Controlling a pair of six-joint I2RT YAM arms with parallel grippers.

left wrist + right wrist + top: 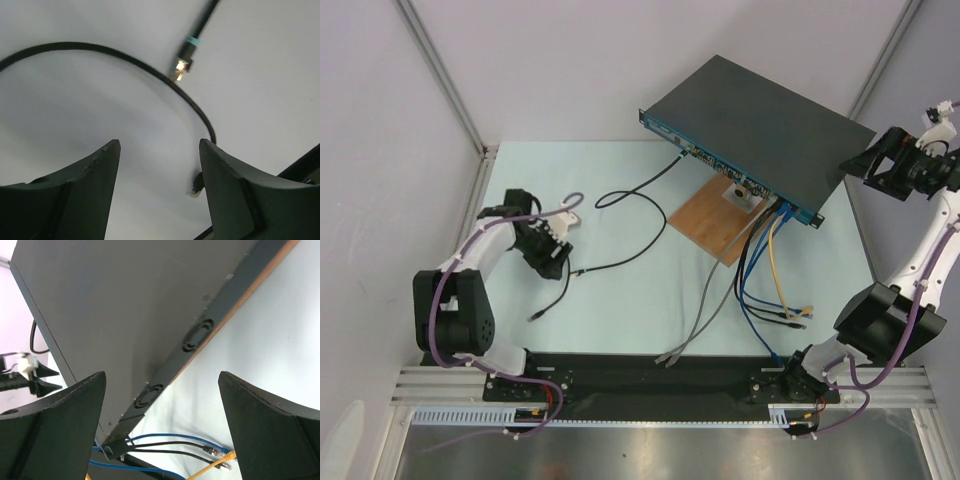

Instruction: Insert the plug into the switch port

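The switch [760,125], a flat black box with a blue socket face [712,156], stands at the back right, and its top fills the right wrist view [125,305]. A black cable [620,190] runs from its face leftward across the table. In the left wrist view a plug [183,61] with a teal band lies ahead of the fingers. A second plug tip [197,185] lies just inside the right finger. My left gripper [549,258] [160,142] is open and holds nothing. My right gripper [861,170] [162,374] hangs open beside the switch's right end.
A brown wooden board [710,222] lies under the switch's front. Blue, yellow and black cables [775,295] [210,447] trail loose from the switch's right end, and grey ones [695,320] reach the near edge. Frame posts and walls close in the table.
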